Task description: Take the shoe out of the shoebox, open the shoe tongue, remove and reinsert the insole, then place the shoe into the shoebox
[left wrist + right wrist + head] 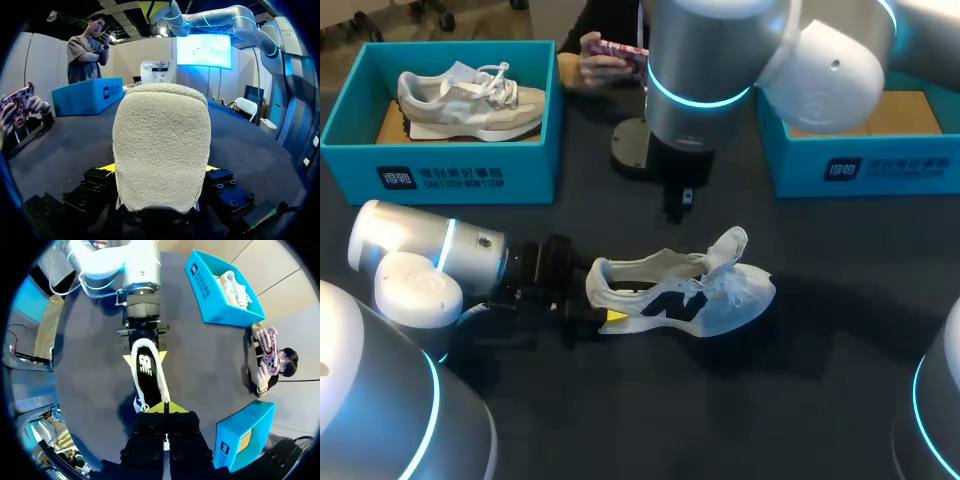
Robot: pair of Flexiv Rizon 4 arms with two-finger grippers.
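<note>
Left gripper (pixel 144 358) is clamping the heel of the shoe (pixel 685 298). One yellow tip is pressing on each side, and the fingers are spread only as wide as the heel. Shoe is sitting mid-table, toe pointing toward the right side, away from the left arm. Cannot tell whether the sole is touching the table (pixel 790 400). Tongue (pixel 728 245) is standing up and folding back, with the laces (pixel 745 285) lying loose over the front.

Right gripper (pixel 165 407) is hanging well above the shoe and pointing nearly straight down by the shoe's middle. Its yellow tips are pressing together with nothing between them. Right arm (pixel 705 60) is reaching in over the far middle and covering part of the right box (pixel 865 165).

Left box (pixel 440 180) is sitting open at the far left, holding a second shoe (pixel 470 95), grey and cream, on brown card. Right box, the same teal, is sitting open at the far right with a brown inside showing. Both are lying well apart from the held shoe.

Hands (pixel 582 62) of a person are holding a patterned phone (pixel 620 50) at the far edge, between the left box and the right arm.

Table surface is showing dark and matte.

Each box front is carrying a dark panel with white print. The held shoe is showing a white logo on black.
</note>
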